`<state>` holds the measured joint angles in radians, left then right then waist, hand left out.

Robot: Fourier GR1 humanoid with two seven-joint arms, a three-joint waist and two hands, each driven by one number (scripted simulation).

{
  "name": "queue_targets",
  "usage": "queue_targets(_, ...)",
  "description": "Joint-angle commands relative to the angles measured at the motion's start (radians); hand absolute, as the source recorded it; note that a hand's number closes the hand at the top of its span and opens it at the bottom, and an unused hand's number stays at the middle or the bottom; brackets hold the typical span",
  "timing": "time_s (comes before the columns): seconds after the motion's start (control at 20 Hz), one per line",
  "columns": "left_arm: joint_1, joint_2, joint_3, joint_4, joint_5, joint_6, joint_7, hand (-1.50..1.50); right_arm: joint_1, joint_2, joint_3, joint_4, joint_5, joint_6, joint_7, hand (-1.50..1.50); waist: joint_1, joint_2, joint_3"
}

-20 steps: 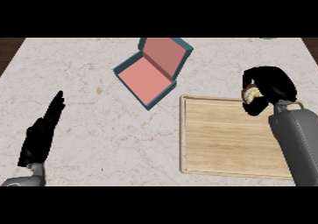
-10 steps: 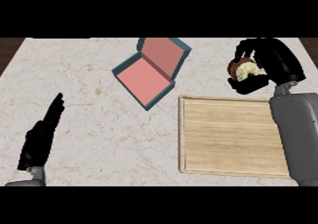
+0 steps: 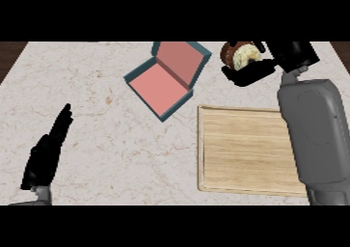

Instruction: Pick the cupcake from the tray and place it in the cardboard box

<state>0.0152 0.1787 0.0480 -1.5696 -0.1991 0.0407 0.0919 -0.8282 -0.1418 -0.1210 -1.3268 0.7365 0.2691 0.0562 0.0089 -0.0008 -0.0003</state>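
1. Nearest, the left robot hand (image 3: pixel 46 154) rests at the lower left over the marble bench (image 3: pixel 99 144), fingers straight.
2. At the lower right lies the wooden tray (image 3: pixel 241 149), the right forearm crossing its right side.
3. Farther back, the cardboard box (image 3: pixel 167 79) sits open, pink inside.
4. Farthest, the right robot hand (image 3: pixel 259 67) curls round the cupcake (image 3: pixel 241 55), just right of the box and beyond the tray.
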Motion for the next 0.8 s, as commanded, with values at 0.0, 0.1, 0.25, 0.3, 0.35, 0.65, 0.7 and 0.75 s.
queue_targets(0.0, -0.046, 0.023, 0.027, -0.01, 0.02, -0.027, 0.048, 0.0, -0.12, 0.043, 0.006, 0.029, -0.019, 0.024, 0.113, 1.5, -0.001, 0.001, 0.0)
queue_targets(0.1, -0.011, -0.027, -0.023, 0.047, -0.026, 0.007, -0.029, 0.0, -0.191, 0.075, 0.029, 0.138, 0.033, -0.065, 0.098, 1.5, 0.007, 0.004, 0.0)
queue_targets(0.25, -0.077, 0.005, 0.021, 0.029, -0.005, -0.004, 0.036, 0.0, -0.301, 0.084, 0.011, 0.244, 0.026, -0.048, 0.161, 1.5, 0.008, 0.004, 0.0)
queue_targets(0.3, -0.022, -0.019, -0.009, -0.026, -0.016, 0.004, 0.051, 0.0, -0.318, 0.065, 0.0, 0.313, 0.024, -0.067, 0.106, 1.5, 0.012, 0.004, 0.0)
queue_targets(0.35, -0.047, 0.009, 0.021, 0.008, 0.003, -0.019, 0.031, 0.0, -0.298, 0.121, 0.036, 0.333, 0.063, -0.136, 0.115, 1.5, 0.012, 0.005, 0.0)
queue_targets(0.65, -0.075, -0.002, 0.005, 0.012, -0.012, -0.014, 0.038, 0.0, -0.421, 0.14, 0.094, 0.625, 0.029, -0.252, 0.129, 1.5, 0.034, 0.011, 0.0)
queue_targets(0.7, -0.001, 0.006, 0.018, 0.006, 0.005, -0.029, -0.022, 0.0, -0.455, 0.123, 0.016, 0.679, 0.05, -0.197, 0.072, 1.5, 0.031, 0.011, 0.0)
queue_targets(0.75, -0.054, 0.009, 0.013, 0.054, 0.005, -0.044, -0.02, 0.0, -0.445, 0.141, 0.051, 0.719, 0.046, -0.258, 0.073, 1.5, 0.031, 0.013, -0.001)
